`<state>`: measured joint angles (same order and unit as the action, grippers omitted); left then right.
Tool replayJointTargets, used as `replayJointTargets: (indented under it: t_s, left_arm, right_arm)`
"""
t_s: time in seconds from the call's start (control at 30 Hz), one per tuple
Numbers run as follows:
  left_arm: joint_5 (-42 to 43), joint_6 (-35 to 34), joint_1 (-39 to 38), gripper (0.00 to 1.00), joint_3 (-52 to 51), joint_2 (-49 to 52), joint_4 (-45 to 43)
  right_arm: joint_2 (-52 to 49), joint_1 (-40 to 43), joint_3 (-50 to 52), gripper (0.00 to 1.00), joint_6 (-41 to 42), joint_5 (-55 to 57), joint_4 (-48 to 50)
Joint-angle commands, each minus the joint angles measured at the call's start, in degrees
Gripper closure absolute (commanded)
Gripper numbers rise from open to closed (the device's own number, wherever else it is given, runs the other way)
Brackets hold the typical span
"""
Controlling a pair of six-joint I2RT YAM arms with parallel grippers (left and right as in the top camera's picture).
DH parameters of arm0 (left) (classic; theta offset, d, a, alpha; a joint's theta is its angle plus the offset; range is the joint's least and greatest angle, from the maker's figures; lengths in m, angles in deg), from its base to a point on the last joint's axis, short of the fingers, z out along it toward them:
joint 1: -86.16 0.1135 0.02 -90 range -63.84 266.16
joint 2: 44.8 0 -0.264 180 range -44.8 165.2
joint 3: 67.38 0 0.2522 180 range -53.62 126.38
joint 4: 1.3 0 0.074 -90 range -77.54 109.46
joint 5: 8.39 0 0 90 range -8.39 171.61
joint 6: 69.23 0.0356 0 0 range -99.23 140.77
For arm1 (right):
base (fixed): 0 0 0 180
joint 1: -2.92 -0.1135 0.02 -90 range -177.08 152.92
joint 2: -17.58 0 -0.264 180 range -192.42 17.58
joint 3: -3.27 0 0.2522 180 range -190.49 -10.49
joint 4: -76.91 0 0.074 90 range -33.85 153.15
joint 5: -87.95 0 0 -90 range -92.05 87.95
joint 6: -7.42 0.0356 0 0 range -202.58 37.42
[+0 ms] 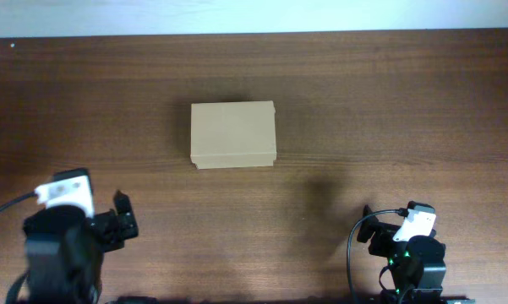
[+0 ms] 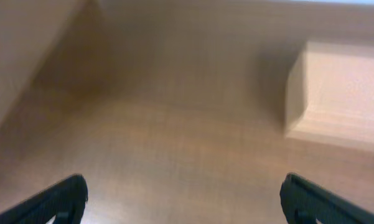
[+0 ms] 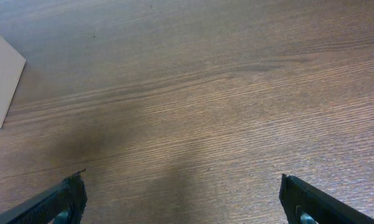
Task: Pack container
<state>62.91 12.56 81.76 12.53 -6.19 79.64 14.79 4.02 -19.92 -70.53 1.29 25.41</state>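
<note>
Closed and plain, tan cardboard, lid flap down: container (image 1: 233, 134) lying flat just above the middle of the overhead frame, on the dark wood table (image 1: 406, 101). Low at the frame's left, left tool (image 2: 183, 186) held with fingers spread wide and empty (container's corner at the upper right of its wrist view). Lower right, right tool (image 3: 183, 185) likewise spread and empty, well apart from the container, with only bare wood grain between.

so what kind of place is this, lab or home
Likely a robotics lab bench: dark wood-grain table, one plain tan cardboard box on it, black left robot arm and black right robot arm at its edge.
</note>
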Motion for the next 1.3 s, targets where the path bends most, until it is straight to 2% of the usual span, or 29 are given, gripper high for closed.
replayJointTargets:
  t_s: [0.0, 0.27, 0.43, 0.7, 0.97, 1.27]
  left_arm:
    - [-1.0, -0.3, -0.2, 0.00, -2.7, -6.9, -9.8]
    - [-1.1, -0.3, -0.2, 0.00, -19.8, -18.5, -40.7]
    - [-1.0, -0.3, -0.2, 0.00, -32.3, -23.7, -53.3]
    - [-1.1, -0.3, -0.2, 0.00, -47.3, -28.1, -62.9]
    - [-1.1, -0.3, -0.2, 0.00, -57.5, -30.6, -69.3]
    - [-1.0, -0.3, 0.6, 0.00, -64.2, -33.6, -70.6]
  right_arm:
    - [0.7, 0.4, 0.4, 0.01, 0.5, -0.3, 0.0]
    - [0.7, 0.4, 0.4, 0.01, 0.5, -0.3, 0.0]
    - [0.7, 0.4, 0.4, 0.01, 0.5, -0.3, 0.0]
    - [0.7, 0.4, 0.4, 0.01, 0.5, -0.3, 0.0]
    - [0.7, 0.4, 0.4, 0.01, 0.5, -0.3, 0.0]
    - [0.7, 0.4, 0.4, 0.01, 0.5, -0.3, 0.0]
